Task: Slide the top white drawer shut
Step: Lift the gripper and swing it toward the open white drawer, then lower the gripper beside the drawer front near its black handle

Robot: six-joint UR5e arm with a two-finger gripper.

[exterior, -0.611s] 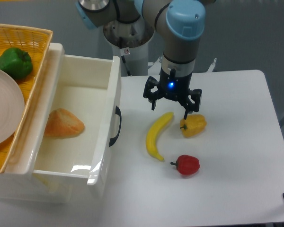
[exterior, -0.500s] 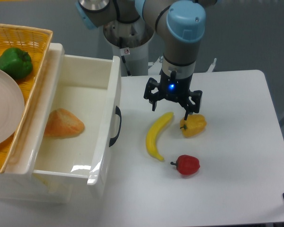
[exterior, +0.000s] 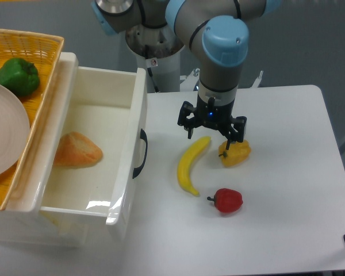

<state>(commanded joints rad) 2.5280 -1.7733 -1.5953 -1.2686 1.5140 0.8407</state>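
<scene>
The top white drawer [exterior: 126, 190] stands pulled far out toward the right, its black curved handle [exterior: 142, 153] on the front panel. A piece of bread [exterior: 76, 150] lies inside it. My gripper [exterior: 211, 135] hangs open over the table to the right of the drawer, well apart from the handle. Its fingers point down, one just above the banana [exterior: 192, 165] and the other [exterior: 230, 136] by the yellow pepper [exterior: 236, 152]. Nothing is held between them.
A red pepper [exterior: 227, 200] lies in front of the banana. A yellow wicker basket [exterior: 23, 63] with a green pepper [exterior: 17, 76] and a white plate [exterior: 3, 138] sits on top at the left. The robot base [exterior: 155, 52] stands behind.
The gripper has shifted slightly to the right and lower, and its fingers are still wide open. The drawer has not moved.
</scene>
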